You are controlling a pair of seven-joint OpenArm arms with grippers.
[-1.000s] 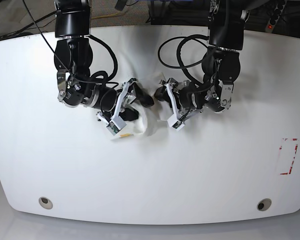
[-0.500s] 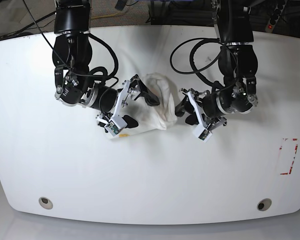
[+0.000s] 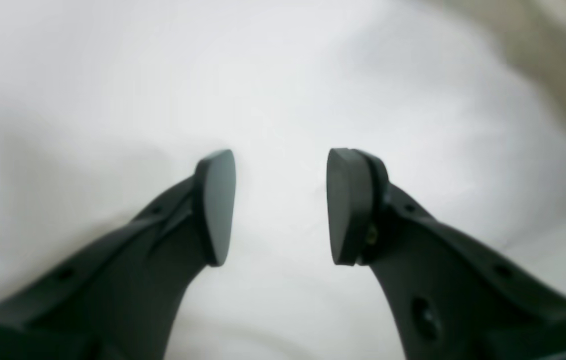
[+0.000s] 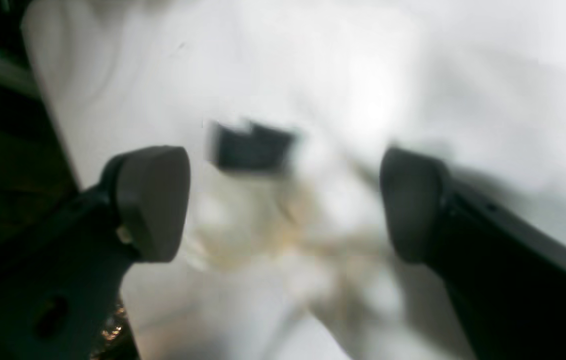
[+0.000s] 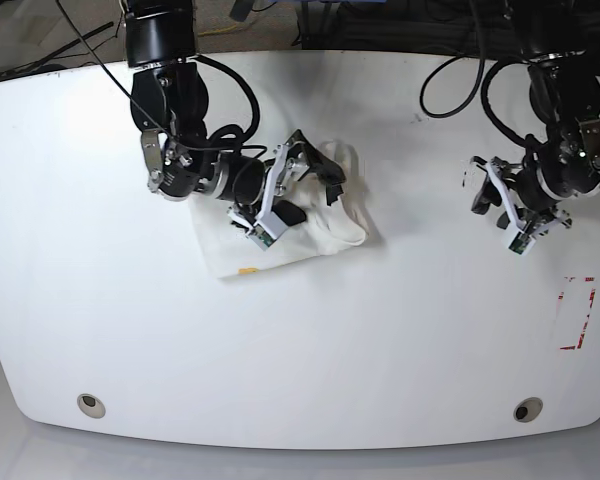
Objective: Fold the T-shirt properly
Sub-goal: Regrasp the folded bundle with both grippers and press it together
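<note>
Looking at your base view, the T-shirt (image 5: 315,215) lies bunched and partly folded on the white surface (image 5: 300,350), left of centre. Your right gripper (image 5: 305,190) hangs directly over it with its fingers spread and nothing between them. Your left gripper (image 5: 495,205) sits well apart from the cloth, off toward the right side of that view, above bare surface; a red-marked rectangle (image 5: 577,312) lies near that edge.

Turning to your left wrist view, the 2 fingers (image 3: 215,205) stand apart with a clear gap, and blurred white shows between them, with a blurred beige-brown shape beyond them at the upper right.

Moving to your right wrist view, the fingers (image 4: 150,200) are wide open over crumpled white T-shirt (image 4: 312,225) fabric. A small dark patch (image 4: 250,147) shows on the cloth ahead of them, too blurred to identify.
</note>
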